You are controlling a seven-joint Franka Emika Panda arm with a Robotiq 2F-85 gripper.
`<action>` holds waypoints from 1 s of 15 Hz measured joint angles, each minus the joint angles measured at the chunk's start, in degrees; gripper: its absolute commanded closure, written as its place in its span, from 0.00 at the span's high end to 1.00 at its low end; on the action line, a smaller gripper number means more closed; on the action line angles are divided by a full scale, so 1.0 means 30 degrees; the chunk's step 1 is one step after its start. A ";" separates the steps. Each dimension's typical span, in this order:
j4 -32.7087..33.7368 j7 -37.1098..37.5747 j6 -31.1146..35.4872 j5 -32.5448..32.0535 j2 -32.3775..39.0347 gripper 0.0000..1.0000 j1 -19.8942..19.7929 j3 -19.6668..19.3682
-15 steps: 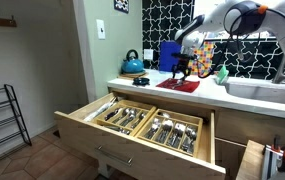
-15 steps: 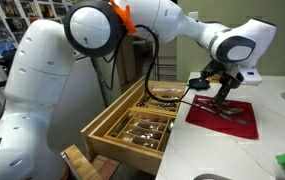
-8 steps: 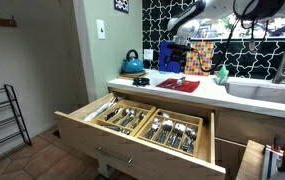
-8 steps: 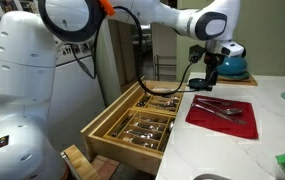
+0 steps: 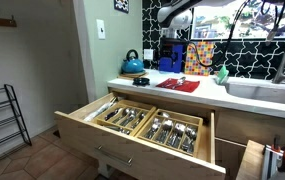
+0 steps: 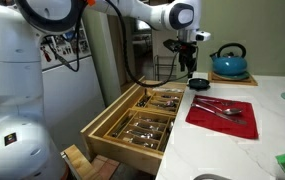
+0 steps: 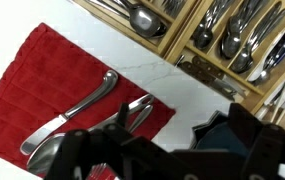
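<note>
A red cloth [image 6: 225, 118] lies on the white counter with a few pieces of metal cutlery [image 6: 220, 105] on it. It also shows in an exterior view [image 5: 178, 85] and in the wrist view [image 7: 32, 100], where a knife and spoon [image 7: 82, 105] lie beside a fork [image 7: 134, 112]. My gripper [image 6: 193, 72] hangs high above the counter's drawer-side edge, clear of the cloth. It is open and holds nothing. In the wrist view the gripper [image 7: 172, 145] is a dark shape at the bottom.
An open wooden drawer [image 5: 142, 125] full of sorted cutlery juts out below the counter [image 6: 142, 125]. A blue kettle [image 6: 229, 62] stands at the back of the counter, a sink [image 5: 262, 92] to one side, and a black rack [image 5: 2, 115] on the floor.
My gripper has risen from the cutlery on the red cloth and swung up and away toward the kettle side. The cutlery stays on the cloth.
</note>
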 measured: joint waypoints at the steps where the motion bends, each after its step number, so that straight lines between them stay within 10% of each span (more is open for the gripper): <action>1: -0.0295 -0.0567 0.0001 -0.0235 -0.0230 1.00 0.0217 0.0252; 15: -0.2184 -0.6841 0.0285 -0.1651 -0.1035 1.00 0.0894 0.1680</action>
